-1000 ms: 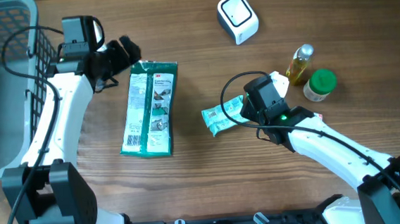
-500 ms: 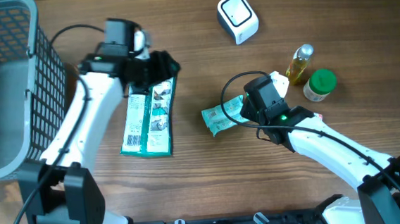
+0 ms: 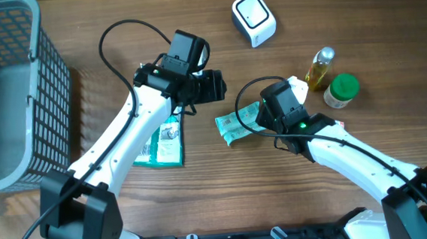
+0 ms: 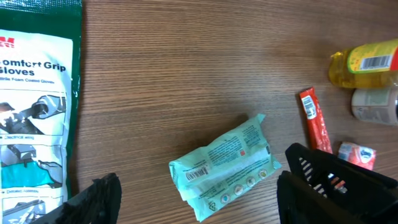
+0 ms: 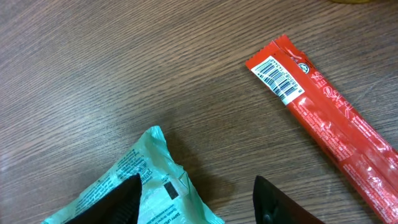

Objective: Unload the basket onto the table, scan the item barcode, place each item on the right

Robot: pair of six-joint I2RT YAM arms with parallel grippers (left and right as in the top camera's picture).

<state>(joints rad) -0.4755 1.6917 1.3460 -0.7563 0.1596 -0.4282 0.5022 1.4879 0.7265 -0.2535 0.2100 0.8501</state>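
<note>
Desk [image 3: 204, 203]: left pincer [image 3: 213, 86], open & empty, swung off gloves pack [image 3: 166, 138] toward green packet [image 4: 224, 165]; right pincer [image 5: 196, 190] open astride it. Pickup for scanner [image 3: 254, 19] prob. next.

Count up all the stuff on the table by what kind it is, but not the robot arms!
Packets: 4 (glove packet, mint-green packet, red stick packet, small white packet)
Bottles and jars: 2 (yellow bottle, green-lidded jar)
Scanners: 1 (white scanner)
Baskets: 1 (grey basket)
Total: 8
</note>
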